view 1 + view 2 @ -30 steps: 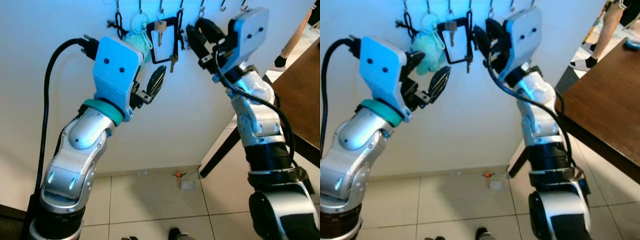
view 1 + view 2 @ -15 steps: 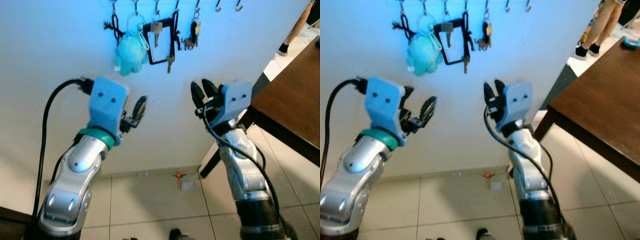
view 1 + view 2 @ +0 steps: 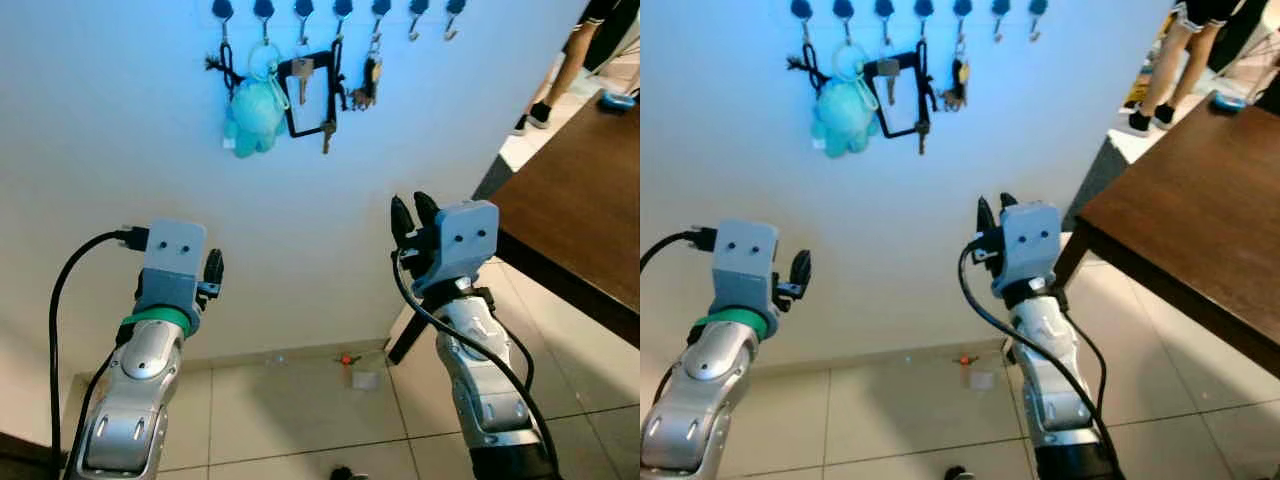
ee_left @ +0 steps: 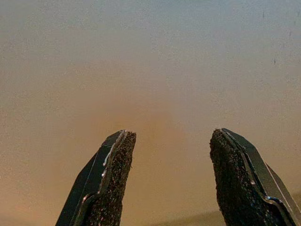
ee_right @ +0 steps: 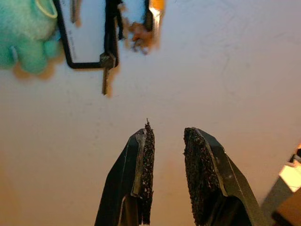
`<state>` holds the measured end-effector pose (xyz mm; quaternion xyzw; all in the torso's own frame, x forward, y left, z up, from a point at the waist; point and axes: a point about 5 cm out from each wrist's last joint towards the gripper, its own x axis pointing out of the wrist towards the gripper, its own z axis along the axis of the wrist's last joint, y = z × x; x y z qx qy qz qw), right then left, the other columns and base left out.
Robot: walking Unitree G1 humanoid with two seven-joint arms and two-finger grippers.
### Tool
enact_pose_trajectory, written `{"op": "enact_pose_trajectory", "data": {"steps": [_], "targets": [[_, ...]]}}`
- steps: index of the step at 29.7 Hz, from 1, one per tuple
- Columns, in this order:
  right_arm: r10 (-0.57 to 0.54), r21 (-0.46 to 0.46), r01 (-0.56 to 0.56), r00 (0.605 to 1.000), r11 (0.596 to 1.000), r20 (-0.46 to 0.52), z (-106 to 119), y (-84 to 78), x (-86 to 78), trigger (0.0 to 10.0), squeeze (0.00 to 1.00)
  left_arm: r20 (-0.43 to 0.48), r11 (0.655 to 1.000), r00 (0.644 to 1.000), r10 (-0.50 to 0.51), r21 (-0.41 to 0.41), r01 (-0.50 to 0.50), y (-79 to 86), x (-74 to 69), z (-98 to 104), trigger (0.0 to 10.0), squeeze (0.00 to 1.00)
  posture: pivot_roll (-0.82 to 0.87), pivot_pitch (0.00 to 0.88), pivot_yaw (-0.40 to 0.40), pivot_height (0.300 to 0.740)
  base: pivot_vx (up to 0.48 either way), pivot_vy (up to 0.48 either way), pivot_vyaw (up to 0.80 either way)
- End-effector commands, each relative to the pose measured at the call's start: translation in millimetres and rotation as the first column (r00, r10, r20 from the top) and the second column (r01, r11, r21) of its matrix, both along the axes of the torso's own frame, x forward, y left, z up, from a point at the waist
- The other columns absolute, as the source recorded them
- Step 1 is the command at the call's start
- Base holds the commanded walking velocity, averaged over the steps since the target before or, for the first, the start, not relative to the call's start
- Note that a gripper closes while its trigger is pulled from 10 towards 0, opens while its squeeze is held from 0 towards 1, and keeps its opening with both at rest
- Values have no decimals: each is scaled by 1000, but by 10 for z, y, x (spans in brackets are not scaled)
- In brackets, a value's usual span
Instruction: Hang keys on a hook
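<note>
Keys (image 3: 370, 78) now on hook (image 3: 381, 8); R gripper (image 3: 413, 212) lowered, jaws apart.

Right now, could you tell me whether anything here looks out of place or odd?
One thing: a small orange item and a pale scrap lie on the floor tiles at the foot of the wall, like dropped litter. The keys and teal plush hang neatly from their hooks.
</note>
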<state>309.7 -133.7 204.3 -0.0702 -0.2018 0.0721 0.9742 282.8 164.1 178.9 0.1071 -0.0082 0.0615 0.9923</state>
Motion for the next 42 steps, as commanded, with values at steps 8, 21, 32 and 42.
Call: {"op": "enact_pose_trajectory", "data": {"steps": [8, 21, 32, 42], "targets": [[-8, 43, 9, 1000, 999, -27, -3, 66, 58, 10000, 0, 35, 998, 997, -65, 12, 64, -60, 11, 46, 10000, 0, -96, 34, 28, 740, 0, 0, 0], [-39, 90, 41, 999, 995, -21, 169, 74, 146, 10000, 0, 125, 991, 990, -63, -111, 77, -68, 191, 306, 10000, 0, -77, 69, 42, 740, 0, 0, 0], [-13, 110, 17, 999, 994, -33, 178, 146, 164, 10000, 0, 137, 989, 990, -45, -130, 63, -50, 159, 348, 10000, 0, -55, 99, 19, 740, 0, 0, 0], [11, 98, -6, 999, 995, -44, 153, 208, 149, 10000, 0, 118, 988, 992, -48, -142, 64, -69, 143, 286, 10000, 0, -57, 99, 25, 740, 0, 0, 0]]}}
